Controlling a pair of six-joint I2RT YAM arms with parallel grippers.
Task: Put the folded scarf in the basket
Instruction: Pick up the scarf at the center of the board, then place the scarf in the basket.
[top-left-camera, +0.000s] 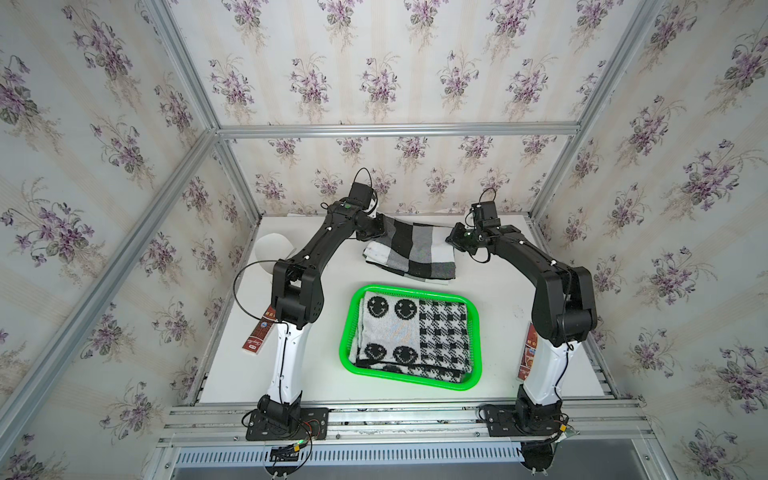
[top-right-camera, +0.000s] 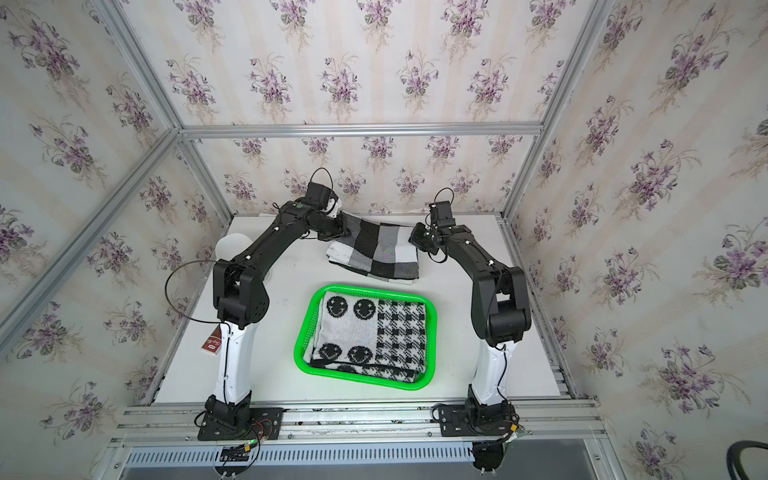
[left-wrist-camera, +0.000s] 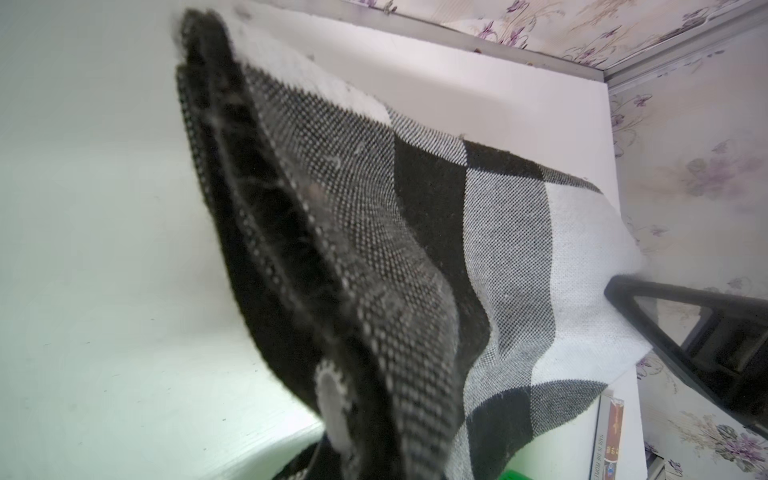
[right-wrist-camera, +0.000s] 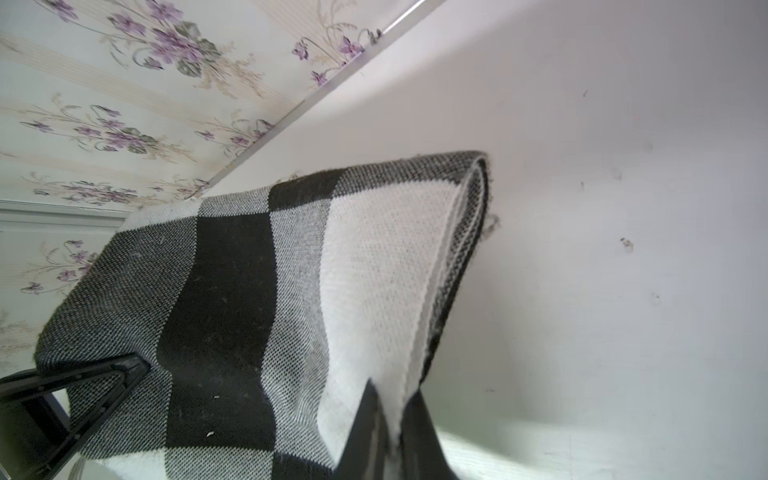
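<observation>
Top views: your checked scarf (top-left-camera: 411, 249) hangs stretched between both hands, behind the basket (top-left-camera: 348, 332).
Its long axis runs side to side, along the far wall; far edge raised, near edge drooping onto the white bench (top-left-camera: 498, 299). Soft woven knit, black, grey and white squares, folded in layers. Your left hand (top-left-camera: 381, 226) pinches one far corner, your right hand (top-left-camera: 452, 240) the other. A smiley-patterned scarf (top-left-camera: 386, 332) fills the green plastic basket.

A lab mock-up booth: aluminium frame (top-left-camera: 395, 131), floral wallpaper panels (top-left-camera: 374, 62), white tabletop (top-left-camera: 498, 291).
</observation>
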